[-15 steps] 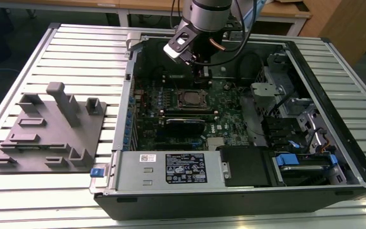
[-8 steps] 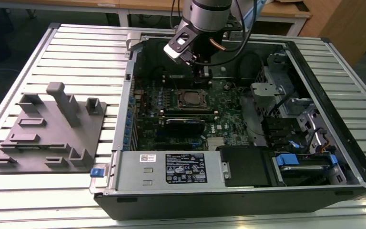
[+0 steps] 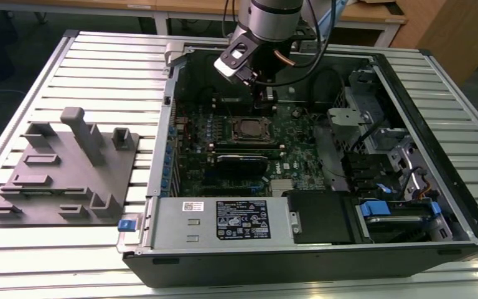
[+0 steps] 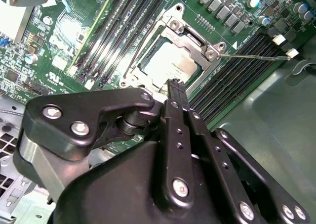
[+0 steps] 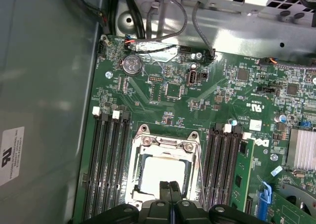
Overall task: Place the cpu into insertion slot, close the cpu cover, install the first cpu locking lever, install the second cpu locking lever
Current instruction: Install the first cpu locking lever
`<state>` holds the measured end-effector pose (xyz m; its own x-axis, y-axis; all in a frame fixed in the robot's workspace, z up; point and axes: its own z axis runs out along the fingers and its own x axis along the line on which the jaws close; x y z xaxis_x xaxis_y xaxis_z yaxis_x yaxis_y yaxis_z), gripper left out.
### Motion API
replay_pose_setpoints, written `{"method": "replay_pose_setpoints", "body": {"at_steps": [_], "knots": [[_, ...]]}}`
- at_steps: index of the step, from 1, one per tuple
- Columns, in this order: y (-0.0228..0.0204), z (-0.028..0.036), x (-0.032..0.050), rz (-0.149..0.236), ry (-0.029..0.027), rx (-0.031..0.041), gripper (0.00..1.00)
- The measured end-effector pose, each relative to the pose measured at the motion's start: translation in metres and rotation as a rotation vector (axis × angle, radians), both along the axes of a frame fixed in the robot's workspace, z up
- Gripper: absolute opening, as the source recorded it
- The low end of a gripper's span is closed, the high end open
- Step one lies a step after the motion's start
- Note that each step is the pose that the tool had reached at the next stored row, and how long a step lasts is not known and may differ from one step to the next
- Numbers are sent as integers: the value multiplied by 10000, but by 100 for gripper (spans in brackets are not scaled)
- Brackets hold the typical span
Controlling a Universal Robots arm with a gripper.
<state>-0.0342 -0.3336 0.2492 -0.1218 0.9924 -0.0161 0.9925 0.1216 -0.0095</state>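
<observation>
Closed, empty hand (image 5: 170, 185) just over the cpu cover (image 5: 165, 146) and cpu (image 5: 158, 172), black memory slots (image 5: 106, 164) on either side

place: robotics lab | evidence: slatted metal bench (image 3: 98, 62), grey fixture plate (image 3: 48, 187), opened computer case (image 3: 305, 265)

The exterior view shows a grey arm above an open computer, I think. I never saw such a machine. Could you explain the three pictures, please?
It is a robot arm with a tool at its end, reaching into an open computer case on a slatted table. The exterior view comes from a camera standing apart; both wrist views come from cameras on the arm, looking past the tool at the green board. There the cpu lies under the framed cpu cover. The tool is shut, holds nothing, and its tip is near the cover. A grey tray lies on the exterior view's left.
</observation>
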Motion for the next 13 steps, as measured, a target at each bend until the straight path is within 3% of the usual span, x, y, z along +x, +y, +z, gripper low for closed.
{"method": "replay_pose_setpoints", "body": {"at_steps": [13], "knots": [[0,0,0,202,0,0,10]]}}
